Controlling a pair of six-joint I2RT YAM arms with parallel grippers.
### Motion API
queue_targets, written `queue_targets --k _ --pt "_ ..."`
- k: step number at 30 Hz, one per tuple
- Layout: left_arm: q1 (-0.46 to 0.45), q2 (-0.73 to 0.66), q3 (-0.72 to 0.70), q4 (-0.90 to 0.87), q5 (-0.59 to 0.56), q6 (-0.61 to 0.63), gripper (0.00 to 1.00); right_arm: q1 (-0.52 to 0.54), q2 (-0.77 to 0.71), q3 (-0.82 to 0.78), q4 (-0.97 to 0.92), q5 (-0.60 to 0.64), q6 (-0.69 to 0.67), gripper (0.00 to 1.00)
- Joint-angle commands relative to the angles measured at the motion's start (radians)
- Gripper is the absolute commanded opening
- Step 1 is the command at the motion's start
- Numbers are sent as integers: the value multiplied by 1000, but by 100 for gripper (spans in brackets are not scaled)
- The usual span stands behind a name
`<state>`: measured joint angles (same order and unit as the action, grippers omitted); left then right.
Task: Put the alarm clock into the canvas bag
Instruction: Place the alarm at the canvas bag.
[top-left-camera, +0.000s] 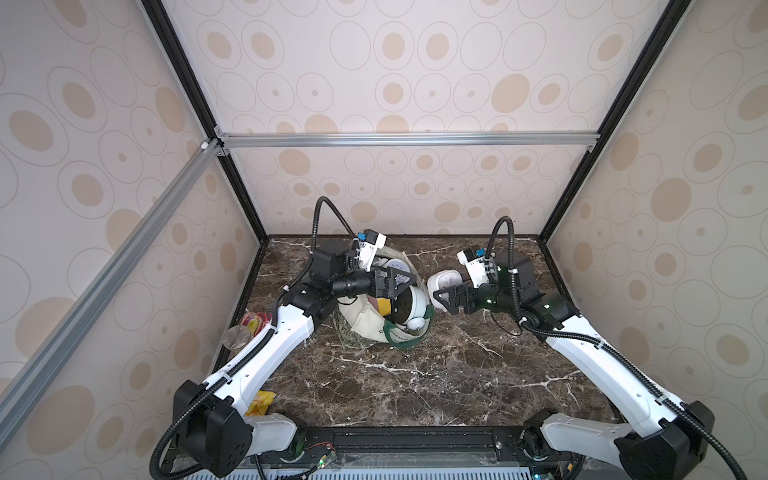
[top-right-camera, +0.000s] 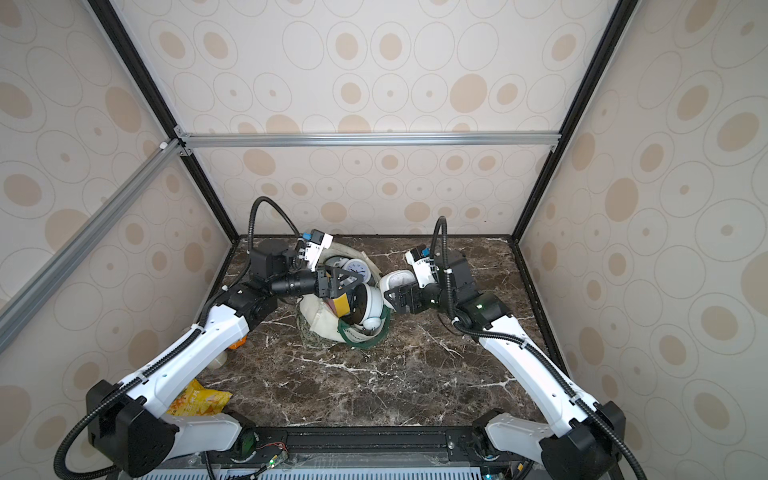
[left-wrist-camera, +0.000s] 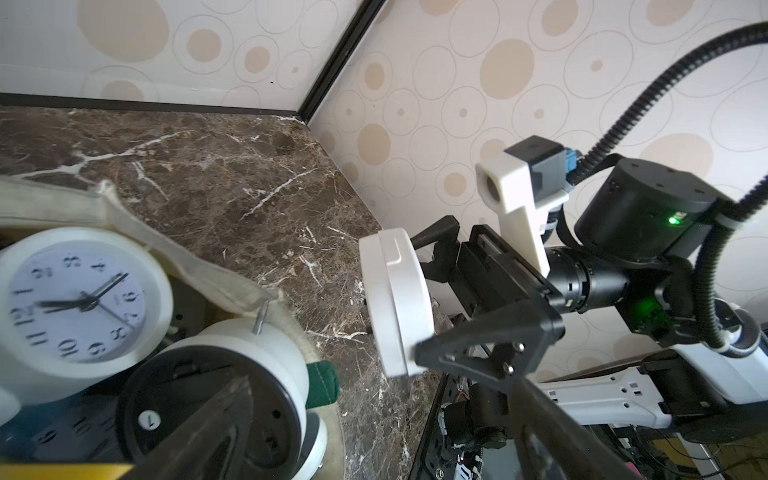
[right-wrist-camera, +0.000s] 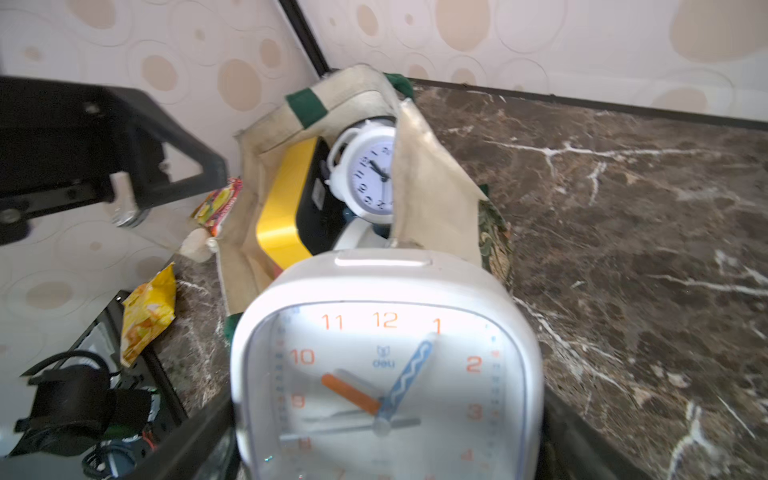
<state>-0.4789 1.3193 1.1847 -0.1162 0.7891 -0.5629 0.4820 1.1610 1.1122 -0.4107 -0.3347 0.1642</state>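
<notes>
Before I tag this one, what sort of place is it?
Probably a robot test booth, not a real room: patterned wall panels held in aluminium rails, a marble-look tabletop, and a left arm and right arm mounted at its near edge.

yellow snack pkt (top-right-camera: 199, 401) at marble table's (top-left-camera: 415, 374) front-left edge; red-yellow pkt (top-left-camera: 255, 322) & clear cup (top-left-camera: 235, 336) further back.

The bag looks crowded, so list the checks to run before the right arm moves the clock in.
1. Clock gripped by right end effector: ok.
2. Bag mouth faces the clock: ok.
3. Room in bag beside round clock and yellow box: cannot tell.
4. Left end effector clear of the mouth: not ok, hangs open over it.
5. Table between clock and bag bare: ok.
</notes>
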Motion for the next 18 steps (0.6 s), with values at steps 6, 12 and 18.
queue_targets --k 6,12,18 --pt "-105 89 142 -123 -13 64 94 41 -27 -14 71 -74 -97 62" --pt "-156 173 217 -214 -74 73 92 76 -35 -17 70 -51 -117 61" --pt "-198 212 266 -238 -180 9 80 105 -41 -22 62 -5 -132 61"
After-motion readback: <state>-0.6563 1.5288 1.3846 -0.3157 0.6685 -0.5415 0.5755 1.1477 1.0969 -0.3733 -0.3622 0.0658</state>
